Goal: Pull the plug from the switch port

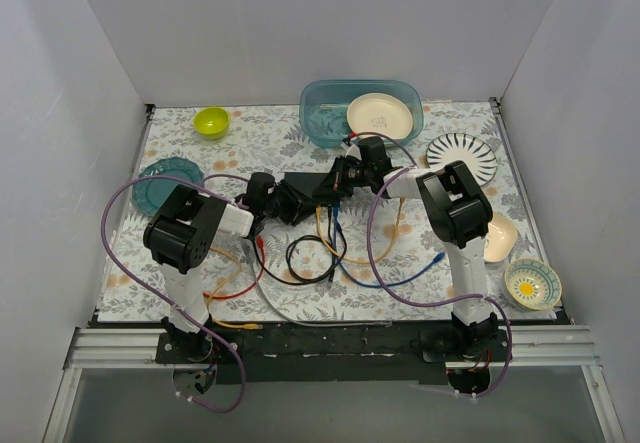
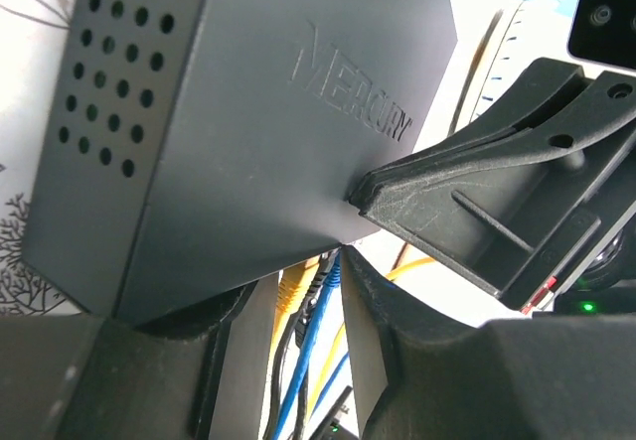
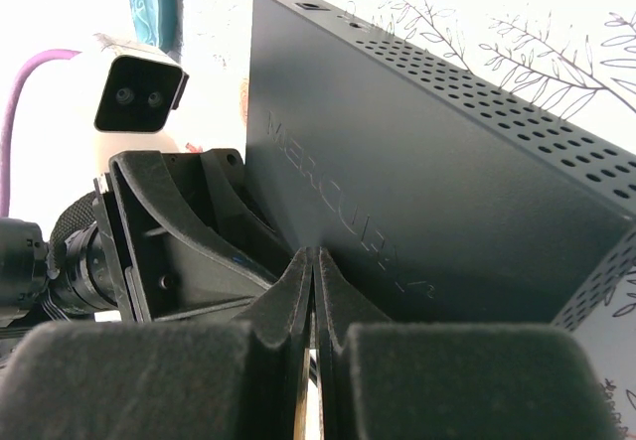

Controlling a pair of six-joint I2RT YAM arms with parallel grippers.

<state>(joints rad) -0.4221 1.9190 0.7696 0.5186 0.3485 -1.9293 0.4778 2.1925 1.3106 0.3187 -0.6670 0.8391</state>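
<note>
The switch (image 3: pixel 427 192), stiff and light, has the left gripper (image 2: pixel 298 306) part open around the yellow plug at its front edge, the right gripper (image 3: pixel 313 271) being pressed together.

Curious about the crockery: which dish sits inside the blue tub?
The plain cream plate in the blue tub at the back; every other dish lies directly on the patterned mat.

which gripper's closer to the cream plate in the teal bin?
Right. The right gripper is at the switch's right end, just short of the cream plate; the left gripper is at the switch's front edge, farther off.
</note>
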